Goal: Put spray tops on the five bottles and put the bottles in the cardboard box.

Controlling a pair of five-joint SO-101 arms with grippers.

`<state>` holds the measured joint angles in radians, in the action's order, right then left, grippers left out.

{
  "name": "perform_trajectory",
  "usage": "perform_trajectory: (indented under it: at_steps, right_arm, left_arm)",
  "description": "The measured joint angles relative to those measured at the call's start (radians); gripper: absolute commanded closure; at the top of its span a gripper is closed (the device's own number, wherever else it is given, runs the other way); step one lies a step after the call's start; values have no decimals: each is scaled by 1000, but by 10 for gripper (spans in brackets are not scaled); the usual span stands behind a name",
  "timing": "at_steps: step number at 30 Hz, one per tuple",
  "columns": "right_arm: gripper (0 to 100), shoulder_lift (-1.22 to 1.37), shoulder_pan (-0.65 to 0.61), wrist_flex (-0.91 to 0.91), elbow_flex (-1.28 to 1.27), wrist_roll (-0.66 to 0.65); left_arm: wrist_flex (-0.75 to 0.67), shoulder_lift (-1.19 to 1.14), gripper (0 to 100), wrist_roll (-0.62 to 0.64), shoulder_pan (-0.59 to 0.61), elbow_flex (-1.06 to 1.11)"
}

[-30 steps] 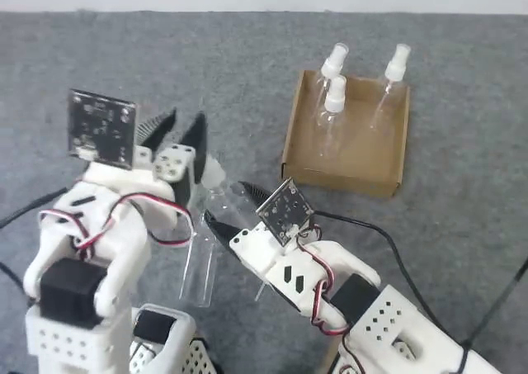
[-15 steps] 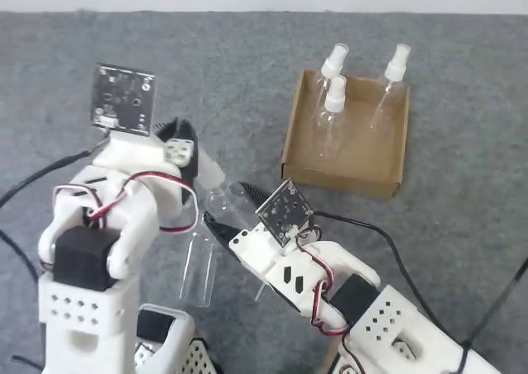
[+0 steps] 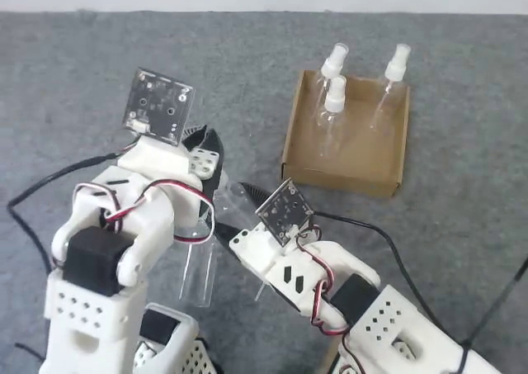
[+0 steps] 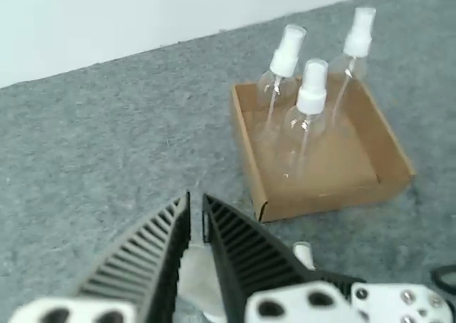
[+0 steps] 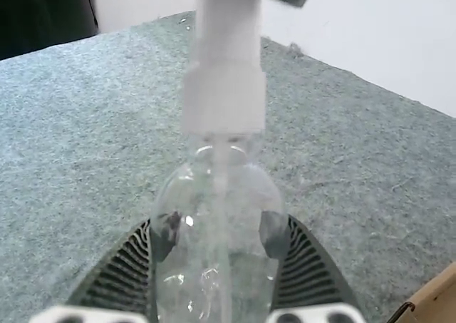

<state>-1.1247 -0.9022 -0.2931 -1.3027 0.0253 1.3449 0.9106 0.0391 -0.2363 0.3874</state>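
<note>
My right gripper (image 3: 224, 202) (image 5: 217, 230) is shut on a clear bottle (image 5: 206, 195) (image 3: 233, 197), held just off the carpet near the arm bases. A white spray top (image 5: 224, 88) sits on the bottle's neck. My left gripper (image 3: 208, 149) (image 4: 196, 198) comes down over that top with its black fingers almost together, and the white top (image 4: 196, 284) shows between them. The cardboard box (image 3: 342, 178) (image 4: 335, 195) lies at the back right. In it lean three clear bottles (image 3: 334, 101) (image 4: 310, 95) with spray tops on.
Another clear bottle (image 3: 198, 267) lies on the grey carpet between the two arm bases. A black cable (image 3: 388, 250) runs from the right arm across the carpet in front of the box. Open carpet stretches at the far left and right of the box.
The left gripper stood open beside the spray top a second ago; it has since shut and swung right, over the bottle. The right arm and its bottle have stayed put.
</note>
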Motion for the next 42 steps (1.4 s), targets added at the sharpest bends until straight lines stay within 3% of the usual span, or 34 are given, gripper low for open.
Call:
perform_trajectory:
  at_steps: [8, 15, 20, 26, 31, 35, 42]
  right_arm:
    - [993, -6, -2, 0, -9, 0]
    - [993, -5, 103, -83, 58, 0]
    - [993, 17, 198, -169, 247, 0]
    - [993, 284, 278, -169, 476, 0]
    - [993, 555, 272, -169, 671, 0]
    - [993, 697, 226, -176, 776, 0]
    - [993, 721, 143, -431, 916, 0]
  left_arm:
    - [0, 120, 960, -46, 206, -126]
    - [-95, 367, 826, -46, 267, 186]
    - [-192, 462, 819, -46, 209, 509]
    - [-229, 635, 807, -46, 89, 732]
    - [-229, 816, 713, -46, 28, 847]
    - [-236, 888, 705, -46, 20, 898]
    - [-338, 887, 705, -46, 29, 1000]
